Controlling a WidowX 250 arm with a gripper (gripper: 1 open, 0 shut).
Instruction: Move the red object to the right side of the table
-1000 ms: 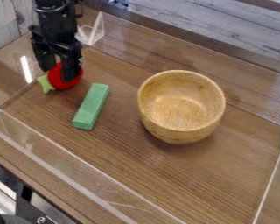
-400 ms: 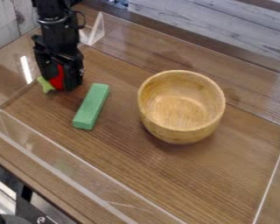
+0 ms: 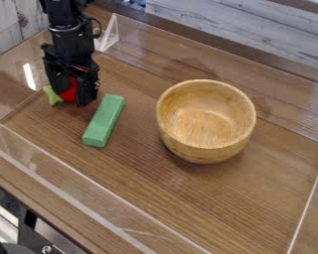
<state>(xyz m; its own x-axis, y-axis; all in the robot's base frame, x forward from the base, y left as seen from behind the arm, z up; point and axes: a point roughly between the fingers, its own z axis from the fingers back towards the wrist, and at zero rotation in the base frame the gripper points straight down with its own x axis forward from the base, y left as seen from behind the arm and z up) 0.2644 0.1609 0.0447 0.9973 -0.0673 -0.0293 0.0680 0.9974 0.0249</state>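
Observation:
The red object lies on the table at the far left, its green leafy stem poking out to the left near the acrylic wall. My gripper is lowered straight over it, open, with one black finger on each side of the toy. Only a strip of red shows between the fingers; the fingers hide the remainder. I cannot tell whether the pads touch it.
A green rectangular block lies just right of the gripper. A large wooden bowl stands right of centre. Low clear acrylic walls border the tabletop on all sides.
The gripper has come down over the red object and shifted slightly right, so the fingers now straddle it and cover more of it. Block and bowl have not moved.

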